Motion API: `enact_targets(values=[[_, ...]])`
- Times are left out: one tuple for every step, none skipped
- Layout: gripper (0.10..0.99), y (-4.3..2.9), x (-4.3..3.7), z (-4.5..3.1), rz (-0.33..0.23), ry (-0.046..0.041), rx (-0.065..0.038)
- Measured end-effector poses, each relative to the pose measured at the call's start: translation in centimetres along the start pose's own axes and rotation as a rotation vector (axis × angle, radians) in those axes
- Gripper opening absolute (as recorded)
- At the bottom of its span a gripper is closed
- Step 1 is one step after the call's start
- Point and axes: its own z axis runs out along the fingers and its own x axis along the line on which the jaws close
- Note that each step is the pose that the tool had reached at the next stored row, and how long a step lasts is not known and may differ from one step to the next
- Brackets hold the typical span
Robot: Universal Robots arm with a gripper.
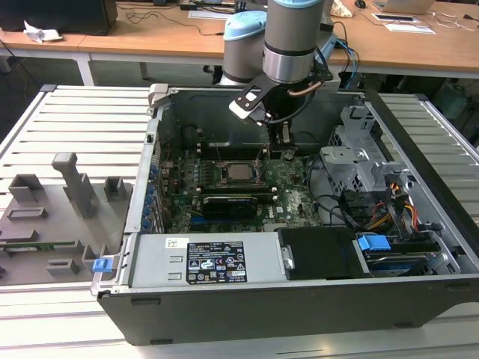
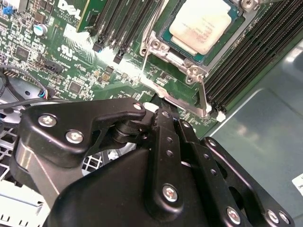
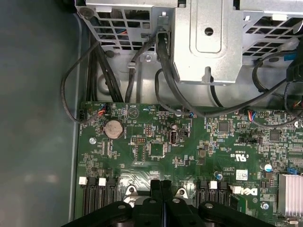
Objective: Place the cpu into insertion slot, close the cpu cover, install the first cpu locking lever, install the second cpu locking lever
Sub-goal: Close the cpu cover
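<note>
The cpu, a pale silver square, lies flat in its socket on the green motherboard inside the open computer case. The cpu cover, a thin grey metal frame, runs along the chip's edges. Two thin metal locking levers stand beside the socket. My gripper hangs just over the board beside the socket, on the exterior view's right of the cpu. Its black fingers are shut together with nothing between them.
A metal drive cage with black cables stands close to the gripper. Memory slots flank the socket. A power supply fills the case front. A grey fixture tray lies outside on the exterior view's left.
</note>
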Motion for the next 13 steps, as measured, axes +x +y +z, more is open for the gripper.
enact_targets(values=[[0.106, -0.07, 0.0, 0.0, 0.0, 0.0001, 0.0], [0.106, -0.13, 0.0, -0.01, 0.0, 0.0, 0.0], [0.106, -0.18, 0.01, -0.01, 0.0, 0.0, 0.0], [0.106, -0.21, 0.01, -0.01, 0.0, 0.0, 0.0], [0.106, -0.29, 0.01, -0.01, 0.0, 0.0, 0.0], [0.106, -0.35, 0.01, -0.02, 0.0, 0.0, 0.0], [0.106, -0.4, 0.01, -0.02, 0.0, 0.0001, 0.0], [0.106, -0.46, 0.02, -0.02, 0.0, 0.0, 0.0], [0.106, -0.5, 0.02, -0.02, 0.0, 0.0, 0.0], [0.106, -0.67, 0.03, -0.03, 0.0, 0.0, 0.0], [0.106, -0.82, 0.03, -0.04, 0.0, 0.0, 0.0], [0.106, -0.94, 0.03, -0.05, 0.0, 0.0, 0.0], [0.106, -1.1, 0.04, -0.06, 0.0, 0.0, 0.0]])
